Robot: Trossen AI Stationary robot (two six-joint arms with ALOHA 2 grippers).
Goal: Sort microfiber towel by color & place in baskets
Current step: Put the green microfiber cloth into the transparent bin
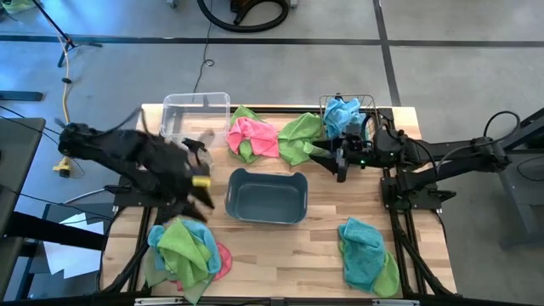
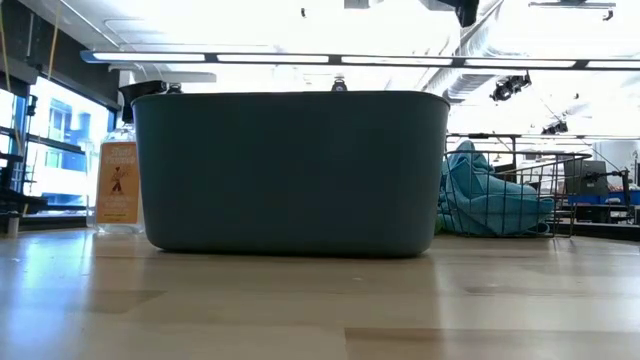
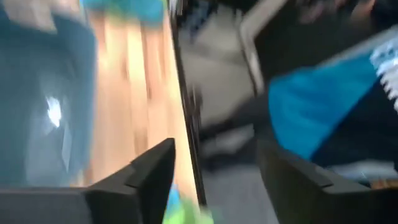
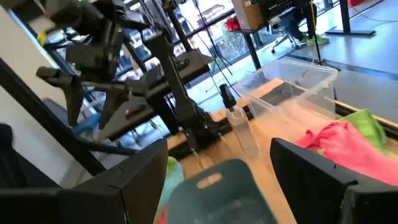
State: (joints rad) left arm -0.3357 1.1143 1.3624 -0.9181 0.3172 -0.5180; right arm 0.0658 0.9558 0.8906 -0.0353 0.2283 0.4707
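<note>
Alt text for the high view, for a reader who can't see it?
Overhead: a grey-blue tub sits mid-table, a clear bin and a wire basket holding a blue towel behind it. Coloured towel piles lie around; the left gripper and right gripper flank the tub.

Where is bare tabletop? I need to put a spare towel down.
Free: between the grey-blue tub and the front-right towel pile, and in front of the tub. Crowded: the back edge, with towels, clear bin and wire basket.

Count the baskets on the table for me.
3: a clear plastic bin at the far left, a dark wire-mesh basket at the far right holding a blue towel, and a grey-blue plastic tub in the middle.
</note>
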